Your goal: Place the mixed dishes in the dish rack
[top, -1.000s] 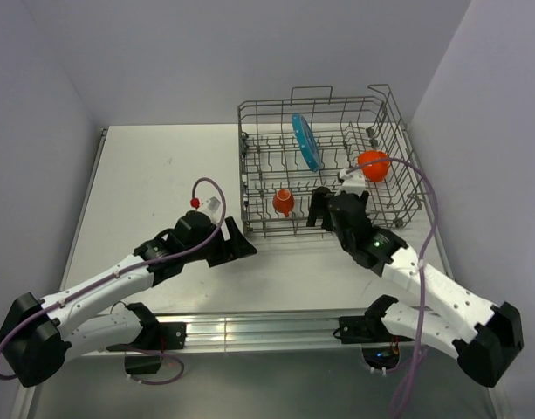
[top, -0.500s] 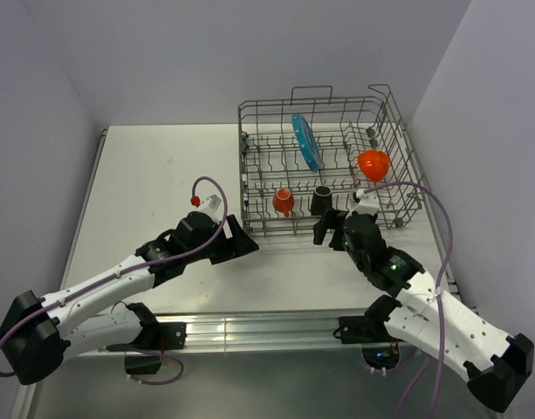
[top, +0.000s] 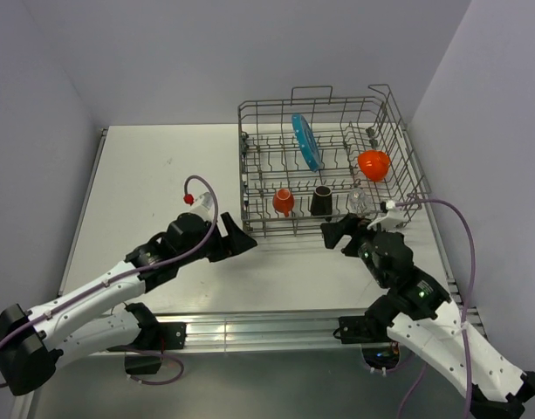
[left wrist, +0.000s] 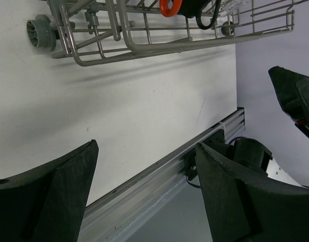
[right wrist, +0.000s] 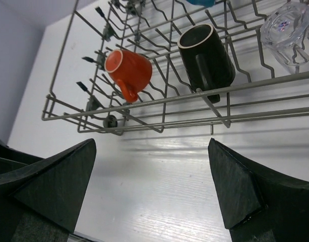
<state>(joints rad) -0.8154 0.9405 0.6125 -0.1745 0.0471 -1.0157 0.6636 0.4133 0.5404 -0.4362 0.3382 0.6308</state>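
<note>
The dish rack [top: 337, 102] stands at the back right of the table. Inside it are a teal plate [top: 305, 141] on edge, an orange-red bowl [top: 373, 164], a small orange cup [top: 283, 202], a dark brown mug [top: 321, 200] and a clear glass [top: 358, 201]. My right gripper [top: 344, 232] is open just outside the rack's front wall with nothing between its fingers. The right wrist view shows the cup [right wrist: 128, 68], mug [right wrist: 207, 55] and glass [right wrist: 290, 30] behind the wires, above my open right gripper [right wrist: 151, 186]. My left gripper [top: 235, 237] is open and empty, left of the rack's front corner.
An aluminium rail [top: 267, 327] runs along the table's near edge by the arm bases. In the left wrist view my left gripper [left wrist: 146, 151] hangs over bare table, with the rack's wheeled base [left wrist: 41, 33] above and the right arm's gripper [left wrist: 295, 96] at the right.
My right gripper has let go of the dark mug, left it in the rack, and drawn back toward the near edge. The left gripper has barely moved.
</note>
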